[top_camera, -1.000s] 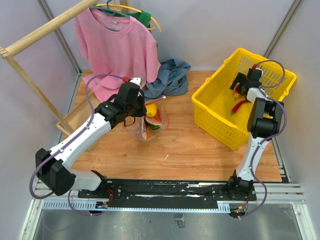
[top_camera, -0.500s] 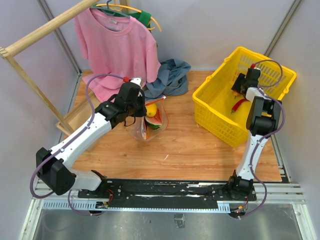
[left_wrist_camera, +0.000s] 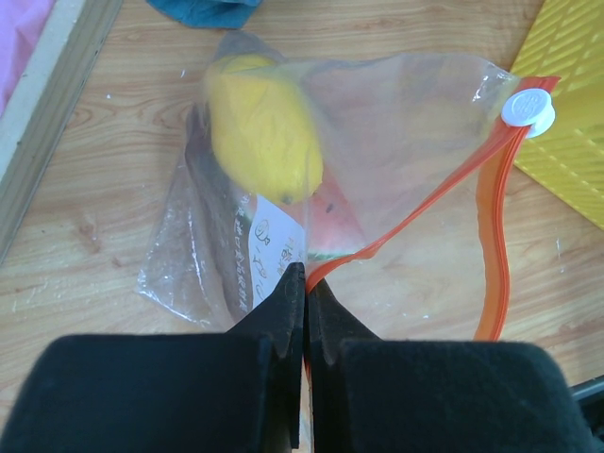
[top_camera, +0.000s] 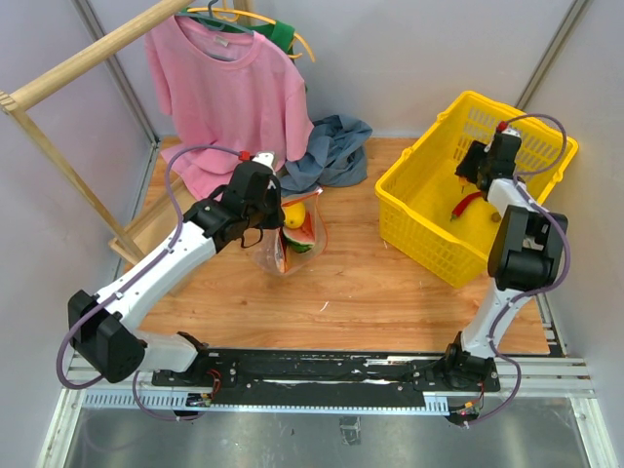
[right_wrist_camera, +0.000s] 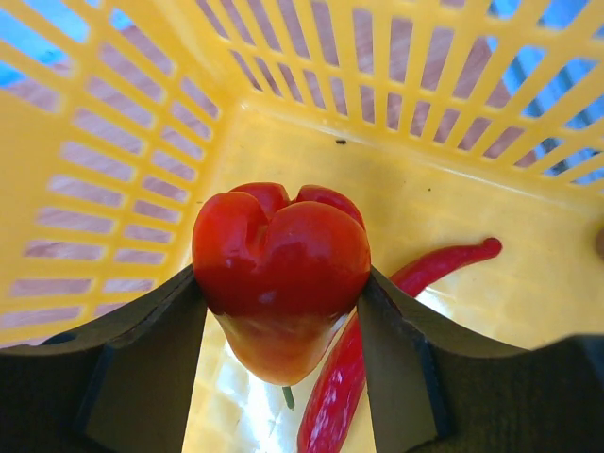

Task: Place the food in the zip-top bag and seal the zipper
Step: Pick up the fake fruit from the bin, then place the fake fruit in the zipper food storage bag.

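Nearest the arm bases, the left pincer [left_wrist_camera: 304, 283] is clamping fully shut on the zip-top bag [left_wrist_camera: 406, 123], its two tips pressing together on the orange-red zipper [left_wrist_camera: 491, 236] strip where that strip is bending, so the mouth is gaping open in a wide loop above the wooden worktop [top_camera: 361, 283]. The white slider [left_wrist_camera: 527, 107] is sitting at the far end of the strip, so the sealing is not yet beginning. Inside the clear plastic, two pieces of food are already lying: the yellow fruit [left_wrist_camera: 262, 127] is resting toward the closed end, and the watermelon slice [left_wrist_camera: 332, 226] is sitting just beside it, nearer the mouth, next to the white label [left_wrist_camera: 272, 247]. Farther off, well apart from the bag, the right pincer [right_wrist_camera: 278, 293] is reaching down inside the yellow basket [top_camera: 429, 210] and is gripping the red pepper [right_wrist_camera: 278, 255] between its half-closed fingers, one finger pressing on each flank; the pepper appears to be hanging clear of the basket floor. In front of it, the thin red chili [right_wrist_camera: 415, 278] is lying loose on the basket floor, awaiting its turn. By this reckoning the job is running roughly half done: the pepper is needing carrying across to the open mouth, the chili is needing fetching after it, and the slider is needing drawing along the strip last of all.
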Action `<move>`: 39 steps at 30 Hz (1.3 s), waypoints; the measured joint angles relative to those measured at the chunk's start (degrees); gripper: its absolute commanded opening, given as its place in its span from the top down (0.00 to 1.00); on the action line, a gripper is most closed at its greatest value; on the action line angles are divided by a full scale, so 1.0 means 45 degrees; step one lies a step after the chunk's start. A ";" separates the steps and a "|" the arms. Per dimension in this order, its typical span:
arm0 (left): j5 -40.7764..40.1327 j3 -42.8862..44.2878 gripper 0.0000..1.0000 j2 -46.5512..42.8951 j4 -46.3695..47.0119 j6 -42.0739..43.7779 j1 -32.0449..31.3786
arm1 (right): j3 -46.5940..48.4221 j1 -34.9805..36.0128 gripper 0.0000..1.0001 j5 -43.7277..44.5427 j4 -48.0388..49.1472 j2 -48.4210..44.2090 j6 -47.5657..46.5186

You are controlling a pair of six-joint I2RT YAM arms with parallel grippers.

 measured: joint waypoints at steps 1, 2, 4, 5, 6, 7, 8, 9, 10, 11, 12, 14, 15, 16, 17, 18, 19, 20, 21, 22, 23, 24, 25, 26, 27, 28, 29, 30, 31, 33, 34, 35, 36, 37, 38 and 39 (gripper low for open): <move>0.0010 0.0000 1.00 -0.0015 0.0000 0.0000 0.0000 | -0.0131 0.0000 0.70 -0.0044 0.0005 -0.0345 0.0000; 0.0010 0.0000 1.00 -0.0039 0.0000 0.0005 0.0000 | -0.0272 0.0000 0.71 -0.0058 0.0000 -0.0743 -0.0005; 0.0068 0.0000 1.00 -0.0087 0.0000 0.0005 0.0000 | -0.0563 0.0000 0.71 -0.0107 0.0005 -0.1598 -0.0010; 0.0102 0.0000 1.00 -0.0112 0.0000 0.0005 0.0000 | -0.0695 0.0000 0.70 -0.0117 -0.0005 -0.1991 -0.0015; 0.0155 0.0000 1.00 -0.0131 0.0000 0.0005 0.0000 | -0.0797 0.0005 0.70 -0.0121 -0.0019 -0.2361 -0.0019; 0.0219 0.0000 1.00 -0.0141 0.0000 0.0005 0.0000 | -0.0874 0.0024 0.71 -0.0121 -0.0068 -0.2671 -0.0019; 0.0282 0.0000 1.00 -0.0146 0.0000 0.0005 0.0000 | -0.0971 0.0034 0.71 -0.0121 -0.0131 -0.3050 -0.0019; 0.0340 0.0000 1.00 -0.0146 -0.0005 0.0005 0.0000 | -0.1005 0.0039 0.71 -0.0126 -0.0238 -0.3351 -0.0015; 0.0384 0.0000 1.00 -0.0151 -0.0010 0.0005 0.0000 | -0.1020 0.0087 0.71 -0.0131 -0.0393 -0.3662 -0.0010; 0.0432 0.0000 1.00 -0.0155 -0.0010 0.0005 0.0000 | -0.1020 0.0112 0.72 -0.0136 -0.0588 -0.4022 -0.0005; 0.0471 0.0000 1.00 -0.0155 -0.0015 0.0000 0.0000 | -0.1020 0.0151 0.72 -0.0141 -0.0748 -0.4308 0.0000; 0.0588 0.0000 1.00 -0.0160 -0.0024 0.0000 0.0000 | -0.1020 0.0238 0.72 -0.0165 -0.1151 -0.4954 0.0010; 0.0631 0.0000 1.00 -0.0160 -0.0029 0.0000 0.0000 | -0.1020 0.0330 0.72 -0.0170 -0.1370 -0.5319 0.0019; 0.0680 0.0000 1.00 -0.0160 -0.0029 -0.0005 0.0000 | -0.1020 0.0423 0.72 -0.0194 -0.1525 -0.5615 0.0029; 0.0724 0.0000 1.00 -0.0160 -0.0029 -0.0005 0.0000 | -0.1025 0.0573 0.72 -0.0248 -0.1705 -0.5979 0.0034; 0.0782 0.0000 1.00 -0.0160 -0.0029 -0.0005 0.0000 | -0.1025 0.0733 0.72 -0.0311 -0.1812 -0.6275 0.0034; 0.0821 0.0000 1.00 -0.0160 -0.0029 -0.0010 0.0000 | -0.1030 0.0903 0.72 -0.0364 -0.1923 -0.6562 0.0039; 0.0879 0.0000 1.00 -0.0160 -0.0029 -0.0015 0.0000 | -0.1054 0.1161 0.72 -0.0389 -0.2045 -0.6897 0.0039; 0.0913 0.0000 1.00 -0.0160 -0.0034 -0.0015 0.0000 | -0.1093 0.1375 0.72 -0.0427 -0.2152 -0.7189 0.0034; 0.0933 0.0000 1.00 -0.0160 -0.0034 -0.0029 0.0000 | -0.1205 0.1690 0.72 -0.0471 -0.2234 -0.7538 0.0034; 0.0957 0.0000 1.00 -0.0160 -0.0034 -0.0058 0.0000 | -0.1307 0.1972 0.72 -0.0520 -0.2327 -0.7849 0.0039; 0.0976 0.0000 1.00 -0.0160 -0.0034 -0.0083 0.0000 | -0.1433 0.2297 0.72 -0.0597 -0.2370 -0.8170 0.0039; 0.1005 0.0000 1.00 -0.0160 -0.0034 -0.0107 0.0000 | -0.1564 0.2628 0.72 -0.0656 -0.2429 -0.8471 0.0039; 0.1030 0.0000 1.00 -0.0160 -0.0034 -0.0131 0.0000 | -0.1705 0.2953 0.72 -0.0695 -0.2477 -0.8757 0.0039; 0.1059 0.0000 1.00 -0.0160 -0.0034 -0.0155 0.0000 | -0.1870 0.3332 0.72 -0.0704 -0.2516 -0.9054 0.0049; 0.1103 0.0000 1.00 -0.0160 -0.0034 -0.0175 0.0000 | -0.2050 0.3793 0.72 -0.0714 -0.2535 -0.9369 0.0049; 0.1146 0.0000 1.00 -0.0160 -0.0034 -0.0189 0.0000 | -0.2171 0.4177 0.72 -0.0719 -0.2540 -0.9602 0.0058; 0.1180 0.0000 1.00 -0.0160 -0.0034 -0.0199 0.0000 | -0.2297 0.4677 0.72 -0.0719 -0.2535 -0.9826 0.0063; 0.1205 0.0000 1.00 -0.0160 -0.0034 -0.0204 0.0000 | -0.2395 0.5095 0.72 -0.0709 -0.2535 -0.9991 0.0063; 0.1239 0.0000 1.00 -0.0160 -0.0029 -0.0223 0.0000 | -0.2555 0.6139 0.72 -0.0695 -0.2497 -1.0273 0.0073; 0.1248 0.0000 1.00 -0.0160 -0.0029 -0.0243 0.0000 | -0.2623 0.6649 0.72 -0.0685 -0.2458 -1.0365 0.0078; 0.1248 0.0000 1.00 -0.0160 -0.0029 -0.0257 0.0000 | -0.2715 0.7184 0.72 -0.0661 -0.2409 -1.0452 0.0078; 0.1248 0.0000 1.00 -0.0160 -0.0029 -0.0282 0.0000 | -0.2837 0.7766 0.72 -0.0631 -0.2307 -1.0535 0.0083; 0.1248 0.0000 1.00 -0.0160 -0.0029 -0.0296 0.0000 | -0.2948 0.8213 0.72 -0.0622 -0.2200 -1.0593 0.0078; 0.1248 0.0000 1.00 -0.0160 -0.0029 -0.0340 0.0000 | -0.3128 0.8801 0.72 -0.0549 -0.2021 -1.0671 0.0078; 0.1248 0.0000 1.00 -0.0160 -0.0029 -0.0379 0.0000 | -0.3283 0.9272 0.72 -0.0500 -0.1889 -1.0720 0.0078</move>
